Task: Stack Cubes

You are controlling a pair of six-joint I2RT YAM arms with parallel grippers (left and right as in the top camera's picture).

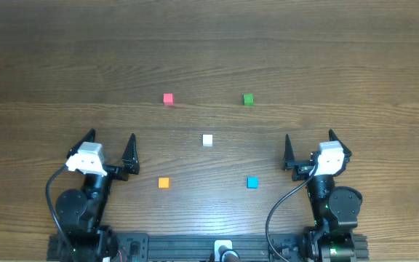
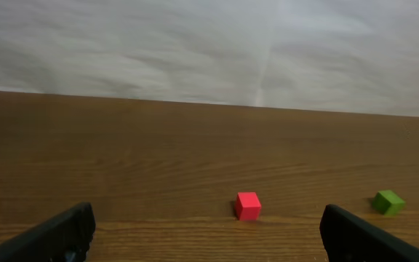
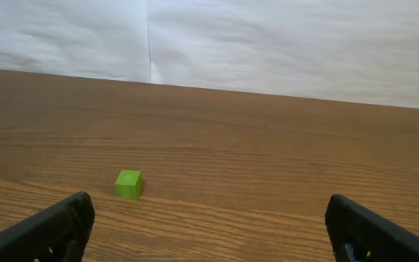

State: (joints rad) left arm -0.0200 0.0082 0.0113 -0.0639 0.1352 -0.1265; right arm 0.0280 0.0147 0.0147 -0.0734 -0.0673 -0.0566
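Five cubes, one each: pink [image 1: 168,98]; green [image 1: 248,99]; white [image 1: 207,140]; orange [image 1: 164,183]; blue [image 1: 252,182]

On the surface [image 1: 209,44], five cubes, all apart. Far row: far-left cube [image 1: 168,99], far-right cube [image 1: 248,99]. Between rows, middle: centre cube [image 1: 207,140]. Near row: near-left cube [image 1: 164,183], near-right cube [image 1: 252,182]. Flanking the near row: the left hand [image 1: 110,136] at left, the right hand [image 1: 309,135] at right.

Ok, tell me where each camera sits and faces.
Top view: fixed overhead, looking down on the table; left gripper and right gripper, open, near the bottom.
Left wrist view: on the left wrist, low, facing across the table; own fingers show.
Right wrist view: likewise on the right wrist; own fingers show.
Both wrist views share the pink cube and green cube.
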